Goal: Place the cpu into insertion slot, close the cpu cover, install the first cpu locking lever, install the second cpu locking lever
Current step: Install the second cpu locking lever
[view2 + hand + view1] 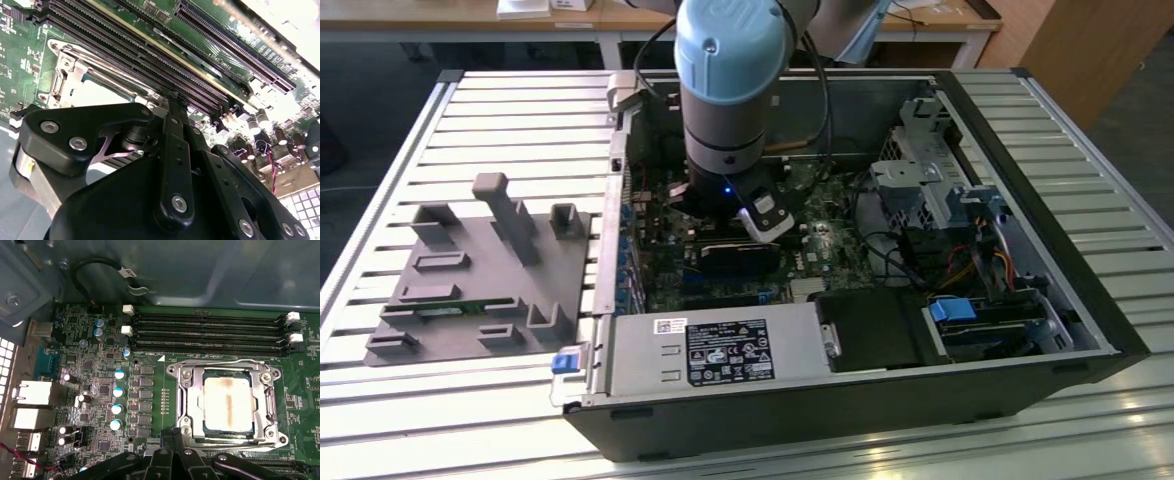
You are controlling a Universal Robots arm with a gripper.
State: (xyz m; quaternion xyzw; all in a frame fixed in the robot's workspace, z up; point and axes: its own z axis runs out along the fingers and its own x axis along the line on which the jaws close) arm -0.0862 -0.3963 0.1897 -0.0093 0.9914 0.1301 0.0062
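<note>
While the cpu (227,404) sits under the closed cpu cover (186,401), the tool (172,440) hovers beside it, jaws together; thin springy levers, best hooked at their ends

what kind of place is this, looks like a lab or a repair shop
Likely a robotics lab or test bench rather than a shop: an open computer case lies on a slatted metal table, a grey fixture block sits beside it, and the arm's hand hovers near the cpu.
</note>
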